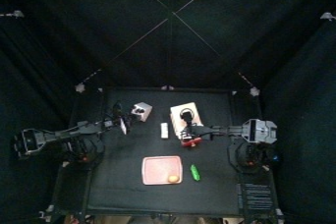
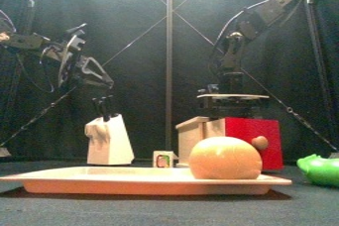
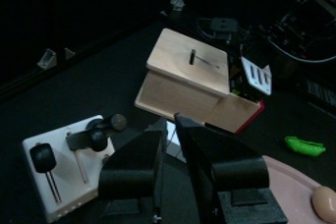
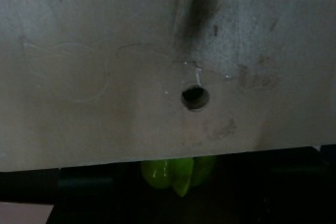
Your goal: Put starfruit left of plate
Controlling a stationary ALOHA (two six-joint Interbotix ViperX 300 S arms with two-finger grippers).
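A small (image 2: 223, 158), smooth light-brown lump lies on the right part of the salmon-pink plate (image 2: 79, 180) at the table's front; both also show in the top view, lump (image 1: 172, 178) on plate (image 1: 155, 165). In the left wrist view, the lump (image 3: 324, 200) and plate (image 3: 292, 181) sit at the edge. My left gripper (image 3: 176, 130) is shut and empty, hanging above the white block (image 2: 109, 141), far behind the plate. My right gripper (image 2: 228, 93) hovers just over the tan-and-red box (image 2: 239, 136), well behind the lump.
A bright green oblong item (image 1: 195, 172) lies right of the plate, also seen low at the front right (image 2: 318, 168). The tan box top (image 4: 157, 61) fills the right wrist view. A white block with black knobs (image 3: 66, 154) stands at the back left.
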